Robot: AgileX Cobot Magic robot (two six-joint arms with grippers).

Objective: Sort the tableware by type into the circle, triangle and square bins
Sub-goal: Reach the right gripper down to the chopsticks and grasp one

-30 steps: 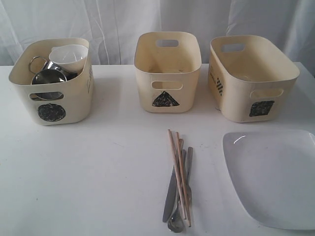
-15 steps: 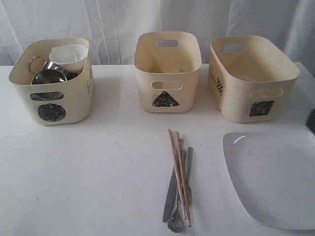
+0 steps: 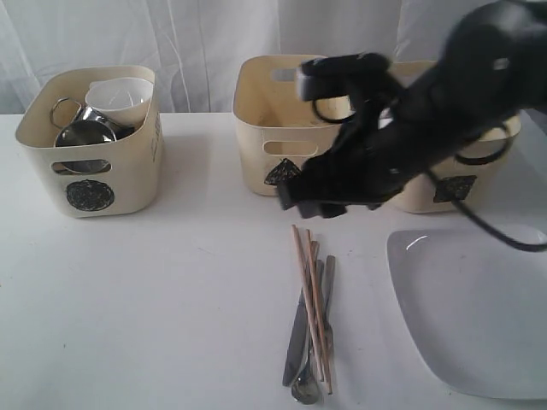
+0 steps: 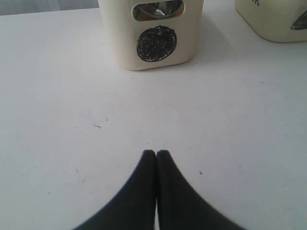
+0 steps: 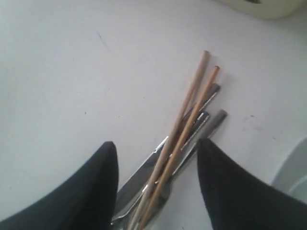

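Right gripper [image 3: 323,203], jaws spread, hovering over the cutlery bundle [image 3: 306,333] in the middle.
Left: the left gripper [image 4: 156,154], jaws pressed together, faces the circle bin [image 4: 151,48] across the table [image 4: 57,96], with no cutlery in its view. Centre: the bundle, chopsticks [image 3: 301,265] on top, has its long axis running from the triangle bin [image 3: 256,128] toward the table's near edge. The right gripper's jaws straddle that axis above its far end, making it the nearer arm.

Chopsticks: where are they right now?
Exterior view: the chopsticks lie atop the steel cutlery, front centre, left of the white plate, beneath the right claw.
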